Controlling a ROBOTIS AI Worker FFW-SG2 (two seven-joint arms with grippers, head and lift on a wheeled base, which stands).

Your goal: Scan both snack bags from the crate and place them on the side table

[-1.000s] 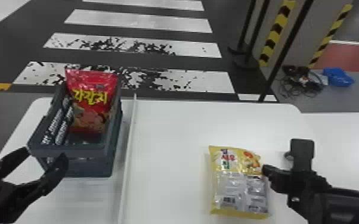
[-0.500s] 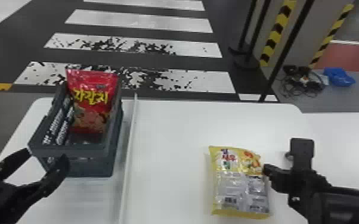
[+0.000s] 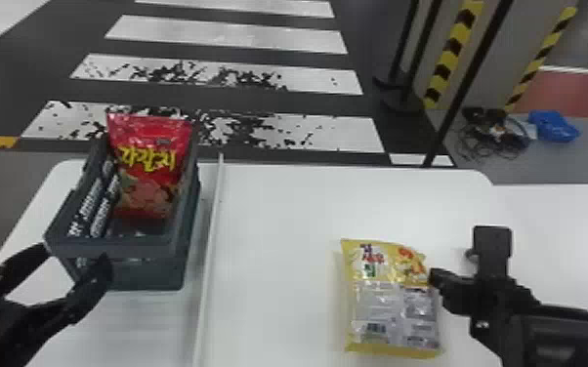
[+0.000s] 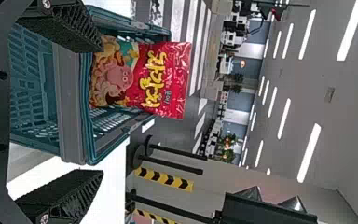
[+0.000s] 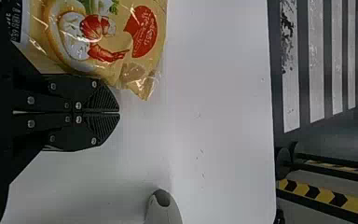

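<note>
We judge the coming move to be the right pincer going for the white scanner. In the head view the red snack bag lies above and to the right of the left pincer, in the upper left of the frame. It stands in the crate (image 3: 122, 246) with its long axis upright, leaning back, top edge above the rim. The left arm is plainly the nearer.

We find the left pincer's fingers spread wide with nothing between them, at the crate's near side. The left wrist view shows the bag beyond the fingertips, off their midline towards one finger; its long axis runs roughly along the reach. We advise centring on the bag and clearing the near rim before closing; the fingers could otherwise foul the crate wall.

The yellow snack bag (image 3: 390, 293) lies flat on the table (image 3: 278, 219), lower right of the head view. The right pincer (image 5: 119, 112) is close beside it, fingers pressed together, holding nothing. Whether the two touch, we cannot tell, nor whether either bag has been scanned.
</note>
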